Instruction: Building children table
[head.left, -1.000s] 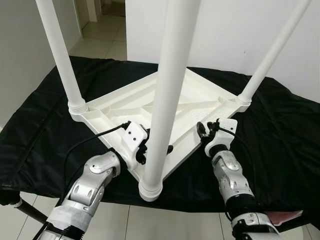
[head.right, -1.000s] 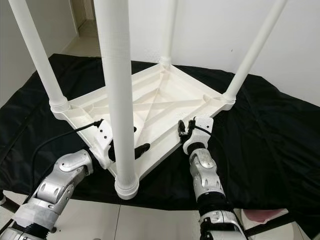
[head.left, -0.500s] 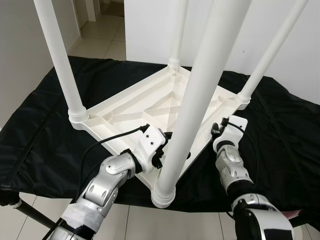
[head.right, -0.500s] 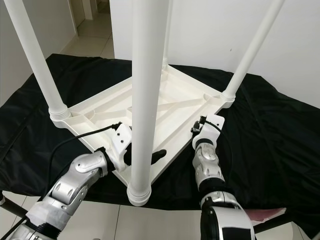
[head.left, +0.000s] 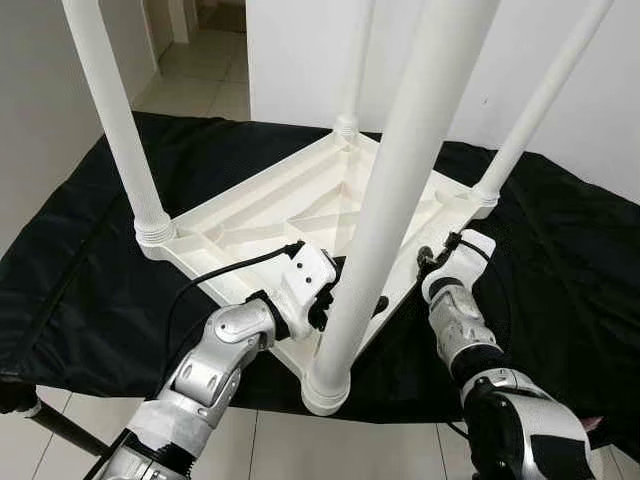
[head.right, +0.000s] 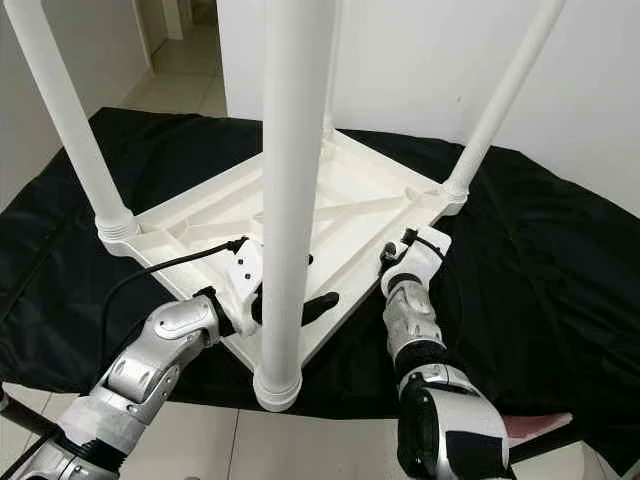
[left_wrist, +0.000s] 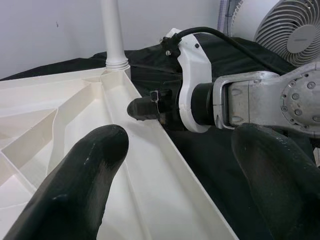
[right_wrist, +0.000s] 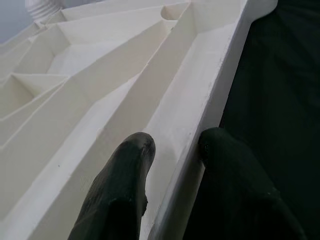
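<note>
A white children's table (head.left: 262, 212) lies upside down on a black cloth, its four legs pointing up. The near leg (head.left: 392, 200) rises close to my head. My left gripper (head.left: 347, 294) is open at the near rim beside that leg's base. In the left wrist view its fingers (left_wrist: 90, 170) straddle the rim (left_wrist: 165, 165) wide apart. My right gripper (head.left: 432, 262) is partly open around the table's right rim. In the right wrist view one finger (right_wrist: 127, 175) lies inside the rim and the other outside.
The black cloth (head.left: 90, 270) covers a low platform whose front edge is just below the table's near corner. Tiled floor (head.left: 200, 90) and a doorway lie behind on the left, a white wall (head.left: 600, 120) on the right. A fan (left_wrist: 290, 25) stands beyond.
The near leg has shifted right. My left gripper has moved a little right, still beside the near leg's base. My right gripper has pushed a little further onto the right rim.
</note>
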